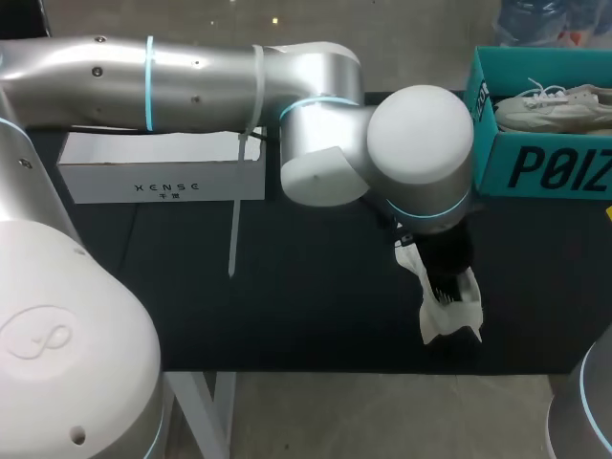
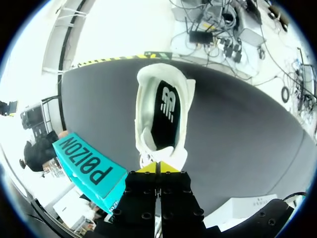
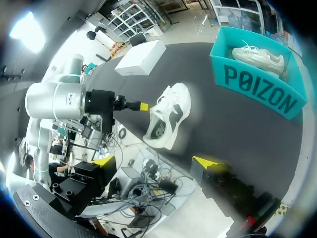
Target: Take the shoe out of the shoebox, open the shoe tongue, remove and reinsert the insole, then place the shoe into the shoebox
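Here, left hand (image 2: 158,166) clenched on the shoe (image 2: 163,106) near the edge of the table (image 1: 287,316), right hand (image 3: 157,160) released.

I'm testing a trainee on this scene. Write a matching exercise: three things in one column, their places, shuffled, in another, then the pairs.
Things:
1. dark-insoled shoe
2. laced shoe
3. white box

Places:
a. inside the teal shoebox
b. far left of the table
c. gripped in the jaws of the left arm

Pairs: 1-c, 2-a, 3-b.
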Motion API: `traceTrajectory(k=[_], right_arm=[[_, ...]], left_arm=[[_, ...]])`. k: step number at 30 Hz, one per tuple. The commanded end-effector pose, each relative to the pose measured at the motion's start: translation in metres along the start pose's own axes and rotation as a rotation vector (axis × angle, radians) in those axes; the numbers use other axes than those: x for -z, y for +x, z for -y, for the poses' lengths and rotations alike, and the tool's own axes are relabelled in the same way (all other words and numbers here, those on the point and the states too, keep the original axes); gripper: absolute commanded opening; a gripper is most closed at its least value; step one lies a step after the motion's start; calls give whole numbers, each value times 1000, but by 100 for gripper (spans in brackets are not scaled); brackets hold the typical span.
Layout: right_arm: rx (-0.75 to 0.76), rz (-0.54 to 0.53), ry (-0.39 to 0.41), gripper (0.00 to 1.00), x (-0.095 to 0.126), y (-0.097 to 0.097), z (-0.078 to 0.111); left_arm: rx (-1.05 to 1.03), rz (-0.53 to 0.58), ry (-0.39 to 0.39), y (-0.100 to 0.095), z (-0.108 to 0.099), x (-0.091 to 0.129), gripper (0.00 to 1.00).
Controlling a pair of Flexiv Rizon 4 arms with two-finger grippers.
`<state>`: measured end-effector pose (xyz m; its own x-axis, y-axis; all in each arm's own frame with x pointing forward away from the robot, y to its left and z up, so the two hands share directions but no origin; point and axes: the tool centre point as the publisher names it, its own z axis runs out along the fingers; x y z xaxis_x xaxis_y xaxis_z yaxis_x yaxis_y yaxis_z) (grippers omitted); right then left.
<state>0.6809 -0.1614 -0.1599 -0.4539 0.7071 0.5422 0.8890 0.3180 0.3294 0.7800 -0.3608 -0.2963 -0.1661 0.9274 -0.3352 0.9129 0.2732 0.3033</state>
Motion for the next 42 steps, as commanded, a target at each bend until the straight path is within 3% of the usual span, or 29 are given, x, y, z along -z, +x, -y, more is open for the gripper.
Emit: traceTrajectory(k=[1, 5, 9, 17, 18, 19, 42], right_arm=[[-1, 1, 1, 100, 0, 0, 0], [-1, 1, 1, 100, 0, 0, 0], [-1, 1, 1, 100, 0, 0, 0], [-1, 1, 1, 100, 0, 0, 0], [-1, 1, 1, 100, 0, 0, 0], [-1, 1, 1, 100, 0, 0, 0], [-1, 1, 1, 100, 0, 0, 0]], left_arm=[[16, 14, -7, -9, -1, 2, 0], [90, 46, -54, -8, -17, 41, 0], [196, 36, -65, 14, -23, 70, 0], [318, -18, -4, 56, 0, 77, 0], [318, -35, 0, 58, 3, 77, 45], [332, -11, 18, 60, 4, 80, 100], [332, -11, 18, 60, 4, 80, 100]])
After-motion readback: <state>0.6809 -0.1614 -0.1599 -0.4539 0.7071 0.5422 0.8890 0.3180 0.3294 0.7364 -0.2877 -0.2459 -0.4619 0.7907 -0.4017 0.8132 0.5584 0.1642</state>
